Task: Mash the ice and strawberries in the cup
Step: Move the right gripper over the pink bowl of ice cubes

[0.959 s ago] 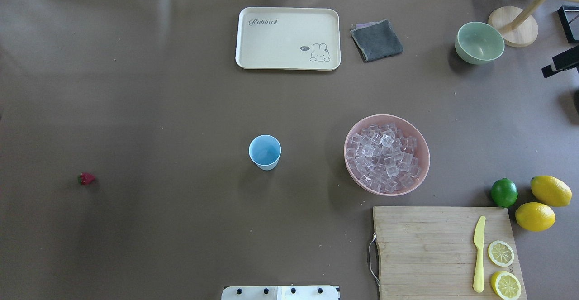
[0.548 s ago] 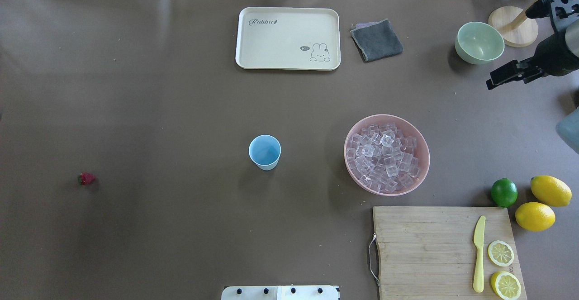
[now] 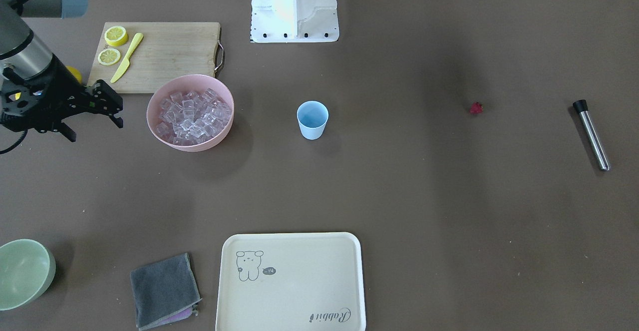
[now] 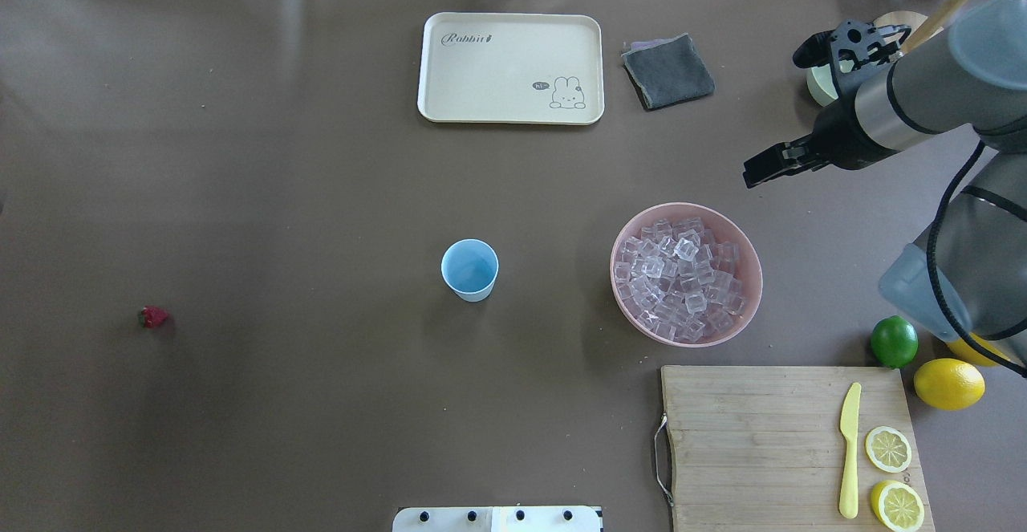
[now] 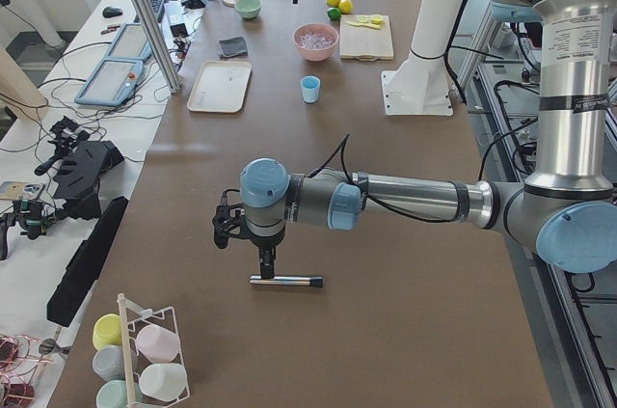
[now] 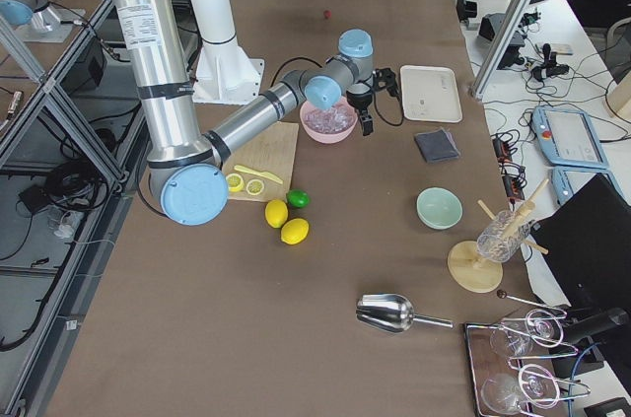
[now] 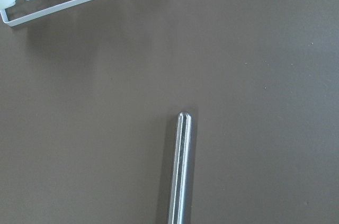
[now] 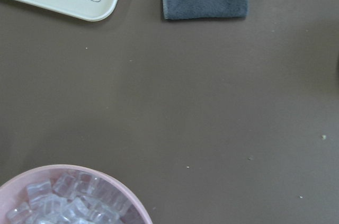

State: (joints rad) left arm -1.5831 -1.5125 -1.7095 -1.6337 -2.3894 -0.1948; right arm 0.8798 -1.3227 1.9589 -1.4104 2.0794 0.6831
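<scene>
The light-blue cup stands upright and empty mid-table. The ice fills a pink bowl to its right. One small red strawberry lies alone far to the left. My right gripper hovers beyond the pink bowl's far right; in the front view its jaws look open and empty. My left gripper shows only in the exterior left view, over a steel muddler; I cannot tell if it is open or shut. The muddler also shows in the left wrist view.
A cream tray and grey cloth lie at the far side. A pale green bowl sits under my right arm. A cutting board with knife and lemon slices, a lime and lemons are near right.
My right arm has swung in from the right edge, leftward over the green bowl, toward the far side of the pink bowl. The cup, ice and strawberry have not moved.
</scene>
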